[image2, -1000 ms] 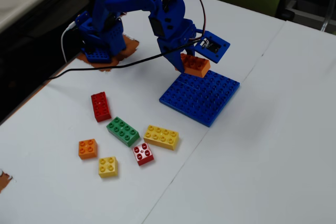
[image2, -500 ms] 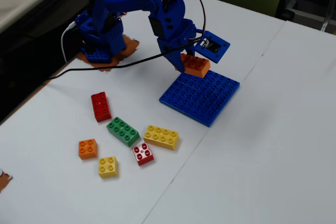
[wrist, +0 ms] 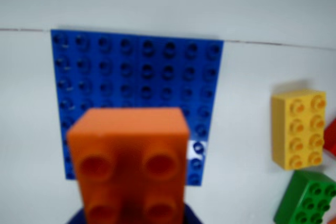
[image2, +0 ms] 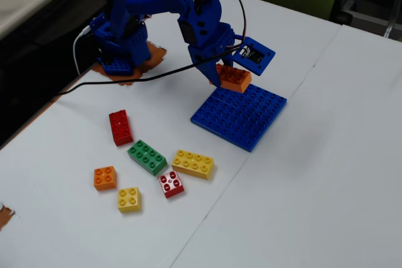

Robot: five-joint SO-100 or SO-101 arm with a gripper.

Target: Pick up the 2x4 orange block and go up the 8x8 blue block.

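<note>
While I watched both feeds, I logged these points:

Pincer: my pincer point(image2: 227, 75) was clenched on the 2x4 orange block point(image2: 233, 77), holding it clear of the bench point(image2: 326, 174) in the fixed view.

Orange block, fixed view: it hung over the plate's far corner, the one nearest the arm's base; I could not tell whether it touched the plate.

Orange block, wrist view: the 2x4 orange block point(wrist: 131, 161) filled the lower middle, blurred, studs facing the camera, covering the near part of the plate.

Blue plate: the 8x8 blue block point(image2: 242, 116) lay flat around the middle of the bench, just beside a seam running from the far edge to the near edge. In the wrist view the 8x8 blue block point(wrist: 136, 72) showed its studs plainly.

Arm: the blue arm point(image2: 182, 4) reached from its base point(image2: 119, 45) at the far left corner of the bench.

Loose bricks, fixed view: toward the near left corner, well apart from the plate, I saw a red brick point(image2: 120, 127), a green brick point(image2: 147, 157), a yellow 2x4 brick point(image2: 193, 164), a small red brick point(image2: 171, 184), a small orange brick point(image2: 105, 177) and a small yellow brick point(image2: 129, 199).

Loose bricks, wrist view: the yellow 2x4 brick point(wrist: 299, 128) and green brick point(wrist: 310, 198) sat at the right.
</note>
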